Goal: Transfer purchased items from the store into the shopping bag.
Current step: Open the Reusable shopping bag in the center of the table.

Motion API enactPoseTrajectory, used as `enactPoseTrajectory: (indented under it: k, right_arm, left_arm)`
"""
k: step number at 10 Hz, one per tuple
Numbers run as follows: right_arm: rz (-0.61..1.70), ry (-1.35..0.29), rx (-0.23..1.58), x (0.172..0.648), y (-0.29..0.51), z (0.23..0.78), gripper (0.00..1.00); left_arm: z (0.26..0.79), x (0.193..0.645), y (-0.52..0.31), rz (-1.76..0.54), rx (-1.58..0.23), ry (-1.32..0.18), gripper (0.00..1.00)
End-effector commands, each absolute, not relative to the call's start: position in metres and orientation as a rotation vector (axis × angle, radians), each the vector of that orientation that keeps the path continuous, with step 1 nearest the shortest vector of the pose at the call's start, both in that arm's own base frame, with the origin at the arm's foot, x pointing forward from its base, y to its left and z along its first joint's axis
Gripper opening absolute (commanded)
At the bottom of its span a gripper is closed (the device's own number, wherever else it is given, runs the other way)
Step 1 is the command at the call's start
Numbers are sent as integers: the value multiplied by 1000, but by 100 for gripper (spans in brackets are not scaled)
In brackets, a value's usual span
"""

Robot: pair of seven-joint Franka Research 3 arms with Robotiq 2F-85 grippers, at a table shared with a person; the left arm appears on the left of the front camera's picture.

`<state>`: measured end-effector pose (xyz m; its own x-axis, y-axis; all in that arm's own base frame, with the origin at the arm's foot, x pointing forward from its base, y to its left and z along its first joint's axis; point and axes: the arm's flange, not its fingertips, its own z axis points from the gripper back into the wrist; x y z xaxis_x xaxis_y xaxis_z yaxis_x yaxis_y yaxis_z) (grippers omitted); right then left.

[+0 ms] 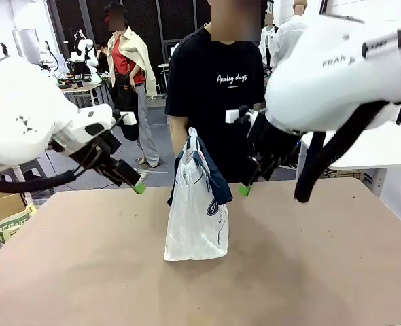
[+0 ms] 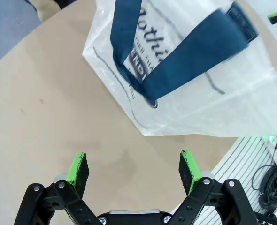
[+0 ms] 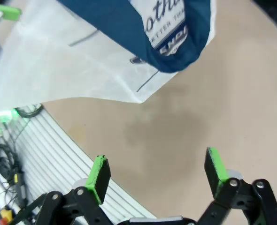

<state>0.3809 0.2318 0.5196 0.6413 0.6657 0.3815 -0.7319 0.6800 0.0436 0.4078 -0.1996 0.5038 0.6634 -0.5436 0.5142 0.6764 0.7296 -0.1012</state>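
Standing upright at mid-table, the shopping bag (image 1: pixel 195 224); whitish plastic, navy handles (image 1: pixel 213 175) drooping over its front; left gripper (image 1: pixel 141 186) hovers above the table (image 1: pixel 85 272) off the bag's left side, jaws apart, nothing between them; right gripper (image 1: pixel 245 189) hovers off its right side, likewise spread and empty; person (image 1: pixel 215 88) in black shirt stands just behind the bag.
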Motion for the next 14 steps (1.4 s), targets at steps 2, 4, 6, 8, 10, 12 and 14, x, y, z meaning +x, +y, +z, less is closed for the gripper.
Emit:
enactPoseTrajectory:
  k: [2,4,6,8,10,12,14]
  right_arm:
    - [868,-386,194,384,231,541,100]
    - [833,-379,193,384,235,542,100]
    - [833,-379,193,384,235,542,100]
    - [833,-379,193,384,235,542,100]
    - [833,-379,193,384,235,542,100]
    - [790,-385,190,398,244,555,100]
    - [711,-359,148,437,263,578,100]
  left_arm:
    - [522,409,-199,-796,-321,-497,100]
    - [524,410,-204,-737,-305,-492,100]
    - [524,410,-204,-737,-305,-492,100]
    - [524,410,-204,-737,-305,-492,100]
    - [524,410,-204,-737,-305,-492,100]
    - [538,413,-222,-672,-262,-491,100]
    - [569,418,-251,-559,-235,-496,100]
